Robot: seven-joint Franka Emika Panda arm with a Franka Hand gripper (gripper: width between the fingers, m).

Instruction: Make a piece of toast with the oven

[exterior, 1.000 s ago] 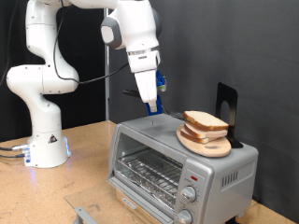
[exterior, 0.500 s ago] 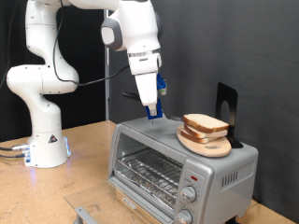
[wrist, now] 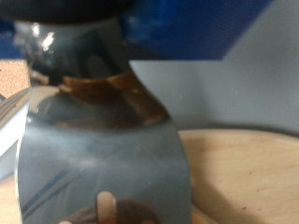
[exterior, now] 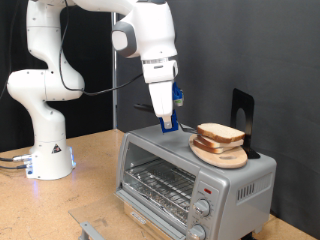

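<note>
The silver oven stands on the wooden table at the exterior view's lower right, its wire rack showing inside. On its roof lies a round wooden plate carrying two stacked slices; the upper piece of toast is pale with a brown crust. My gripper points down with blue fingers, its tips just above the oven roof, a little to the exterior view's left of the plate. A metal spatula shows between the fingers. The wrist view is a blurred close-up of shiny metal, with the plate's rim beside it.
A black upright stand rises behind the plate on the oven roof. Two round knobs sit on the oven's front. A grey panel lies low before the oven. The arm's white base stands at the exterior view's left.
The gripper has shifted towards the exterior view's right, closer to the plate of toast, and dropped slightly towards the oven roof. The upper piece of toast has sunk slightly at its left; the plate has not moved.
</note>
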